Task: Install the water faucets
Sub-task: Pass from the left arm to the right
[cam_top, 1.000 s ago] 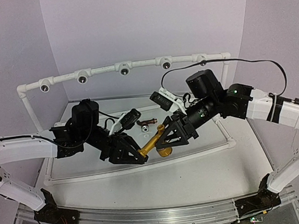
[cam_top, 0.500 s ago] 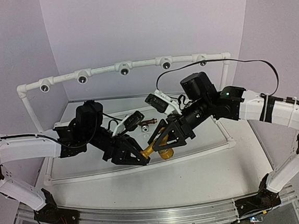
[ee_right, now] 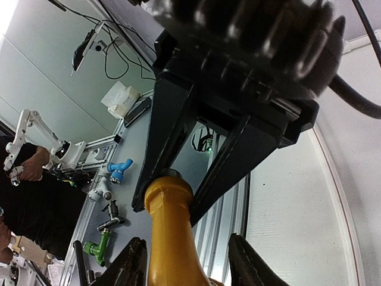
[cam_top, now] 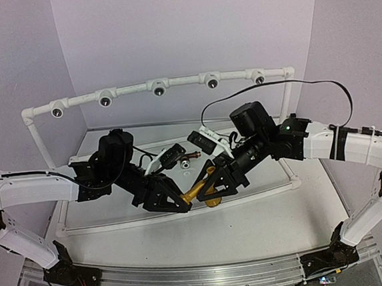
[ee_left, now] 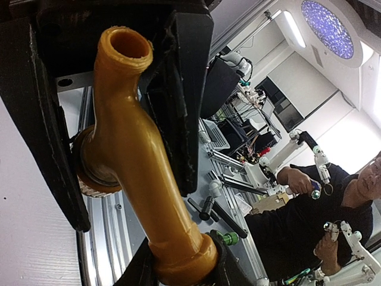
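Note:
The yellow-orange faucet (cam_top: 196,191) hangs tilted just above the white tray, held between both grippers. My left gripper (cam_top: 181,201) is shut on its lower flared end; the left wrist view shows my fingers clamping that end (ee_left: 183,262). My right gripper (cam_top: 214,180) is shut on its upper part, round the body and side knob; the right wrist view shows the faucet (ee_right: 172,238) between my fingers (ee_right: 138,256). The dark reddish-brown faucet (cam_top: 190,160) lies on the tray behind the grippers, partly hidden by the wrist cameras.
A white pipe frame (cam_top: 133,90) crosses the back with several round sockets (cam_top: 159,89) facing forward, and posts at both ends. The white tray's raised rim (cam_top: 117,220) runs in front of the grippers. A black cable (cam_top: 320,83) loops over the right arm.
My right gripper has moved left and lower with the yellow faucet. My left arm has shifted slightly right. The faucet now sits lower and flatter over the tray.

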Controlling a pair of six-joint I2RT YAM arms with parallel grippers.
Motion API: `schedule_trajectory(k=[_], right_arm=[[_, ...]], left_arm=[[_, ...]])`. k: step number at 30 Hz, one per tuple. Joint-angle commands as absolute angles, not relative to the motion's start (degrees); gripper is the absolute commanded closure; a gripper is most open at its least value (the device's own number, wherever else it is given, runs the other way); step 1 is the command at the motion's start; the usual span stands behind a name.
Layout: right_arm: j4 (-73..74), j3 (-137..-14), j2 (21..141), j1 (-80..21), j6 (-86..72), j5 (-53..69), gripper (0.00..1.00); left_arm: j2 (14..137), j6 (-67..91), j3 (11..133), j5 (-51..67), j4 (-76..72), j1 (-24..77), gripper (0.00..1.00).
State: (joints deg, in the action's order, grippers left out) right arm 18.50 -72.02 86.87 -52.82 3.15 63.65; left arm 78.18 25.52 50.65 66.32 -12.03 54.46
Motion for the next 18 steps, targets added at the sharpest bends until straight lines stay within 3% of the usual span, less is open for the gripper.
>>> schedule_trajectory(k=[1,5,13,18], right_arm=[[18.7,-71.5,84.5,-53.7,5.5,65.0,0.53],[17.4,-72.3,84.9,-53.8,4.3,66.6,0.61],[14.4,-71.6,84.8,-55.4,2.3,68.3,0.55],[14.7,-71.6,85.3,-55.6,2.4,68.7,0.75]], left_arm=[[77.9,24.9,54.0,65.6,-15.6,53.8,1.00],[78.3,25.1,53.9,65.6,-15.6,53.9,1.00],[79.0,25.6,54.3,65.5,-15.6,53.9,1.00],[79.1,25.9,54.4,65.6,-15.6,53.9,1.00]])
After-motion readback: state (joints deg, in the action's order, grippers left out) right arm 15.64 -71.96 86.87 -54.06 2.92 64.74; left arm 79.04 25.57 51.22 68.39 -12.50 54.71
